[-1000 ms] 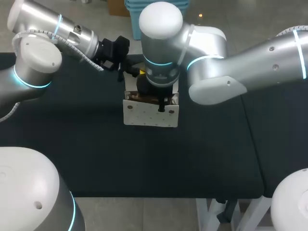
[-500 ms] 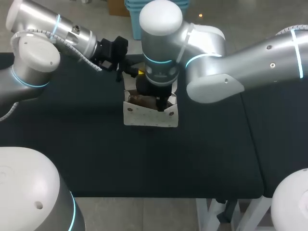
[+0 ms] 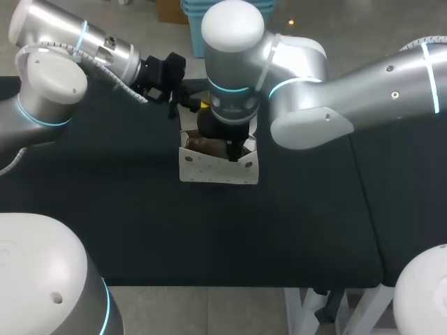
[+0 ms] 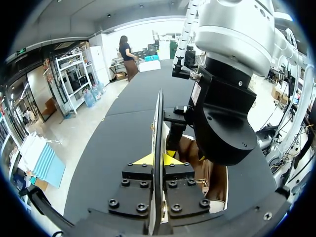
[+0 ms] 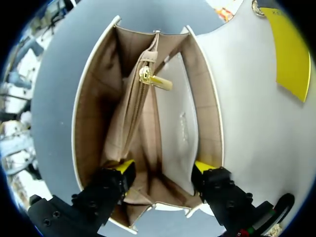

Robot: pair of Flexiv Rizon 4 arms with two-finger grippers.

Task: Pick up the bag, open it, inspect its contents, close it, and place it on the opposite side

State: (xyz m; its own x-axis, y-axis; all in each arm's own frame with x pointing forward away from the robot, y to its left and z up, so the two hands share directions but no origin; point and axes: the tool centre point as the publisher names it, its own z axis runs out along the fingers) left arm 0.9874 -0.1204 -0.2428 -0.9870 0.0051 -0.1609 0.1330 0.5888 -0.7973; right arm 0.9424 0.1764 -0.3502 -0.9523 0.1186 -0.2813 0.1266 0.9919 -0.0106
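**While both grippers are at the bag, its mouth stands open**

As I look down from the head camera, nearest to me is a bare stretch of the black table (image 3: 209,237). Just beyond it the white bag (image 3: 218,167) stands upright at the table's middle.

My right arm (image 3: 335,91) comes in from the right and hangs straight over the bag, with its wrist hiding most of the opening. In its wrist camera the right gripper (image 5: 164,167) is down inside the mouth. Its two yellow tips are spread wide, one by each long wall of the tan lining (image 5: 96,113), and they grasp nothing. Ahead of them a middle divider (image 5: 131,123) runs the bag's length, with a gold zip pull (image 5: 157,80) at its far end.

At the bag's far side my left arm (image 3: 70,49) reaches in from the left. The left gripper (image 4: 158,159) is clenched on the bag's white flap (image 4: 158,118), which passes edge-on between its fingers. The right wrist camera shows one yellow fingertip (image 5: 289,54) flat on that flap's face.
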